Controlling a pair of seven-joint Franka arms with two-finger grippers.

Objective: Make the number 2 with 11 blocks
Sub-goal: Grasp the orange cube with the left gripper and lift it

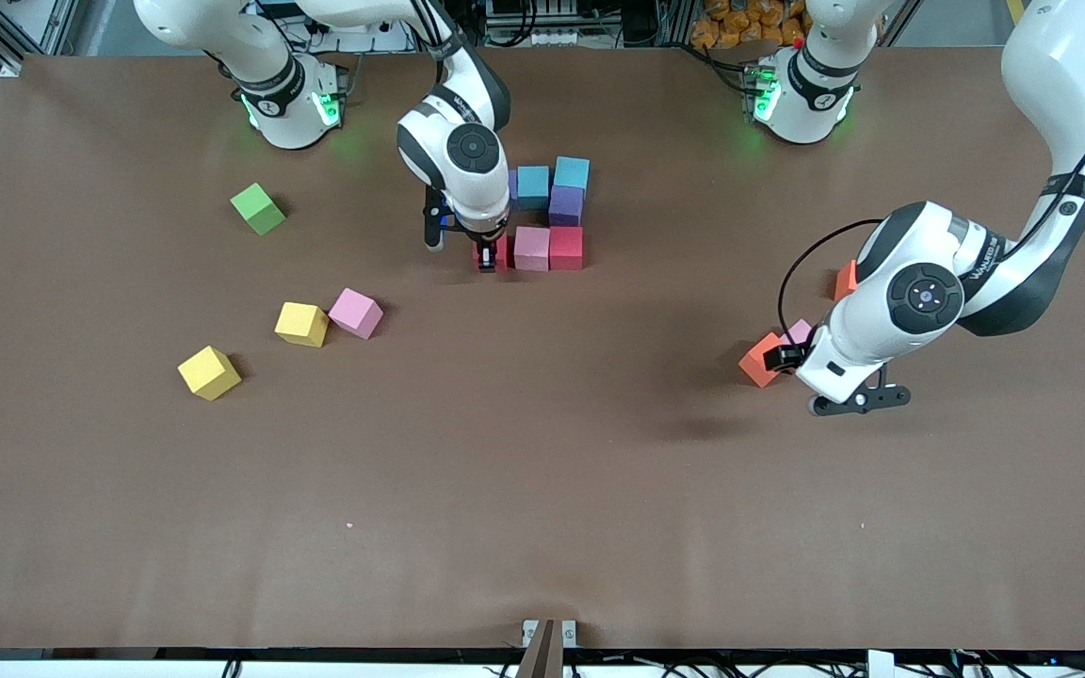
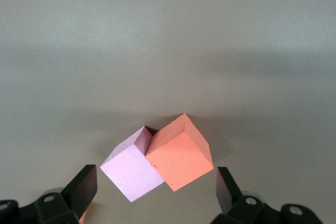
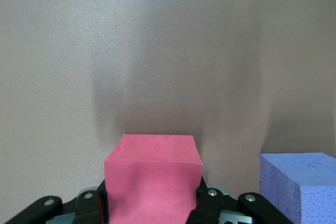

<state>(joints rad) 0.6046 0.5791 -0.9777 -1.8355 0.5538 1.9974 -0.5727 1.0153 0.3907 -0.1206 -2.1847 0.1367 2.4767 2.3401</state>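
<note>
Right gripper (image 1: 487, 256), upper centre of the frame, pinches a red block (image 3: 153, 179) at table level, just short of the pink block (image 1: 531, 248) in the half-built number 2 (image 1: 547, 215). Left gripper (image 2: 155, 190), jaws spread, hangs over a pink-and-orange pair (image 2: 157, 158) at centre-right, waiting.

The right gripper (image 1: 487, 256) closes on a small matte red cube (image 3: 153, 177), hemmed in by the matte pink cube (image 1: 531, 248) just beside it and a purple cube (image 3: 300, 186) nearby. The left gripper (image 1: 792, 356), fingers (image 2: 84, 186) spread, straddles a touching pale pink cube (image 2: 131, 169) and orange cube (image 2: 179, 153). Bare brown tabletop (image 1: 542, 490) lies open nearer the front camera.
</note>
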